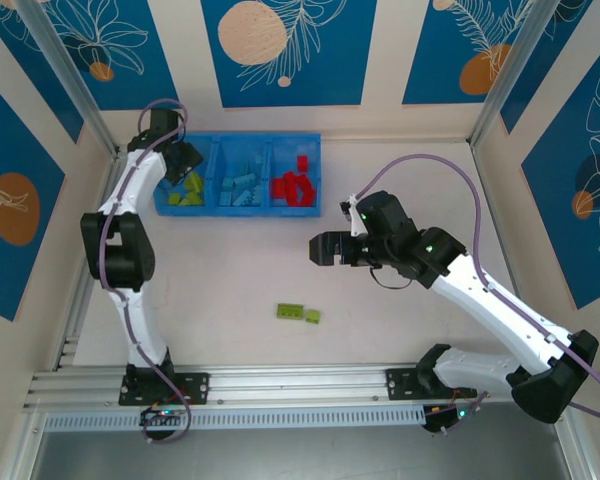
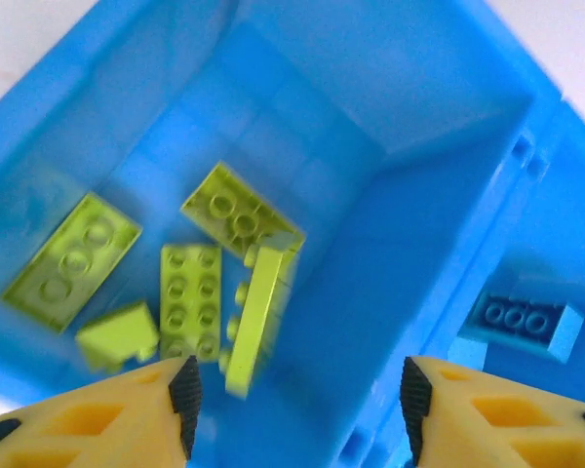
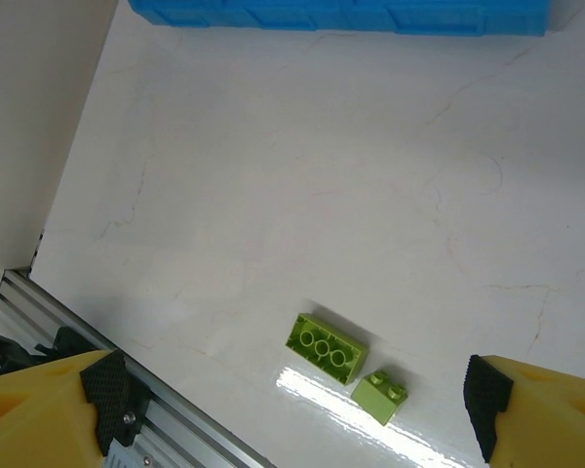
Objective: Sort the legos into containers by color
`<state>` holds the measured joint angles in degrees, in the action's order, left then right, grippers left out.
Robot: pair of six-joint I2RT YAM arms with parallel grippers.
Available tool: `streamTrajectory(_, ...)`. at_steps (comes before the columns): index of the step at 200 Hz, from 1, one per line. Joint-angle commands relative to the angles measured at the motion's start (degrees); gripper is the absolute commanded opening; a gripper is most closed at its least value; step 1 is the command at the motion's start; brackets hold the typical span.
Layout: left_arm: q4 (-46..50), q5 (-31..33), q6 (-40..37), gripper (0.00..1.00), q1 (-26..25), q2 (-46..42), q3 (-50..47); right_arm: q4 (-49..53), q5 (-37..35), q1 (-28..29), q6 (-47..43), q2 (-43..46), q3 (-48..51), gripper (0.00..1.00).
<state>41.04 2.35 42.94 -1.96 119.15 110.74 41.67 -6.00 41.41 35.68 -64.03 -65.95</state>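
The long blue bin [image 1: 265, 141] stands at the back with its three containers. Lime green legos [image 1: 188, 192] lie in the left one, light blue legos [image 1: 242, 187] in the middle, red legos [image 1: 293, 186] in the right. My left gripper [image 1: 183, 160] hangs over the green compartment, open [image 2: 297, 395], nothing between its fingers. Below it a blurred green brick [image 2: 256, 317] stands on edge among several others [image 2: 190, 297]. My right gripper [image 1: 320, 249] hovers open [image 3: 294, 400] over mid-table. Two green legos lie loose below it: a larger one upside down [image 3: 326, 346] and a small one [image 3: 379, 396].
A light blue brick [image 2: 522, 322] shows past the divider wall [image 2: 439, 195] in the neighbouring compartment. The aluminium rail [image 1: 280, 385] runs along the near edge, close to the loose bricks [image 1: 298, 313]. Bare white table [image 1: 230, 270] lies between the bin and those bricks.
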Motion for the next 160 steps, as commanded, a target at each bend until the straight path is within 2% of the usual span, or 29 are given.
streamTrajectory(1,6.1,-2.0,-1.0,0.65,0.8,2.6,7.9,0.8,0.0,0.4,1.1,1.0,0.5,0.91)
streamTrajectory(19,7.0,-2.9,-1.1,0.66,0.7,1.4,9.1,1.6,-0.6,0.5,0.9,1.1,0.1,0.91)
streamTrajectory(31,6.6,-3.9,-1.0,0.66,0.4,-1.8,6.5,1.6,-1.1,0.5,0.9,1.2,0.1,0.92)
streamTrajectory(59,2.1,-4.9,0.9,0.65,-2.1,-15.8,-8.1,0.2,-1.4,0.5,1.5,0.5,0.6,0.92)
streamTrajectory(78,-1.7,-3.9,1.0,0.64,-5.9,-26.3,-19.0,-0.4,-1.1,0.4,1.9,-0.6,0.5,0.92)
streamTrajectory(104,-1.3,1.7,-1.2,0.64,-15.3,-37.5,-29.2,-0.8,-1.0,0.4,1.9,-2.2,0.8,0.92)
streamTrajectory(122,0.5,10.7,-1.2,0.64,-24.7,-42.5,-35.1,-1.2,-1.3,0.3,2.4,-3.0,1.1,0.92)
streamTrajectory(138,1.4,15.2,0.6,0.64,-32.7,-44.3,-40.1,-1.8,-1.2,0.3,2.6,-3.5,1.4,0.92)
streamTrajectory(160,0.7,15.8,4.2,0.65,-41.1,-43.2,-46.3,-1.8,-1.3,0.3,2.7,-4.2,1.5,0.92)
